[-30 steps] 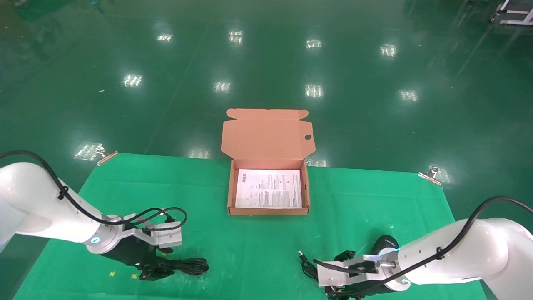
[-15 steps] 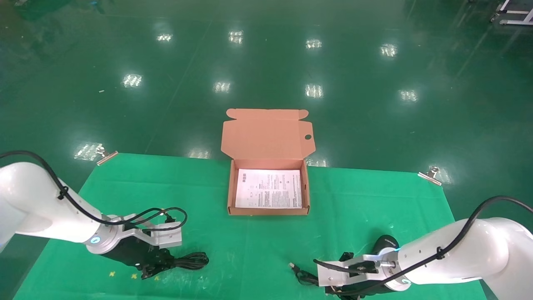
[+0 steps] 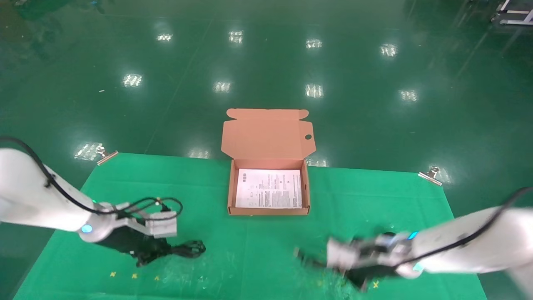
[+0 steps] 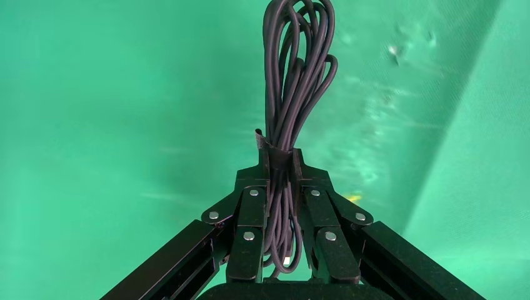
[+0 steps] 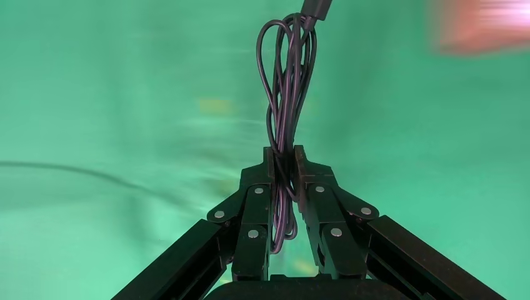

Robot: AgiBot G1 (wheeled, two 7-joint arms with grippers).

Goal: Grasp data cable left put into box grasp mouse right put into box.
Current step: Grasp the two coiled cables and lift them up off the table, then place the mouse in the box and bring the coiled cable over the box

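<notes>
The data cable [image 3: 189,248], a black looped bundle, is clamped in my left gripper [image 3: 145,258] at the near left of the green mat. In the left wrist view the gripper [image 4: 279,156] is shut on the cable [image 4: 297,75], which sticks out past the fingertips. My right gripper [image 3: 360,277] at the near right is blurred. In the right wrist view it [image 5: 284,156] is shut on the mouse's thin black cord [image 5: 289,81], looped in a bundle. The mouse body is mostly hidden behind the right wrist. The open box [image 3: 307,187] stands at mid table.
A white printed sheet [image 3: 269,188] lies on the box floor, and the flap lid [image 3: 267,135] stands up behind it. Metal clips [image 3: 429,175] hold the mat at its far corners. The box shows as an orange blur in the right wrist view [image 5: 481,25].
The left gripper has shifted slightly left and away with the data cable. The right arm has swung up and right, blurred with motion, carrying the cord bundle.
</notes>
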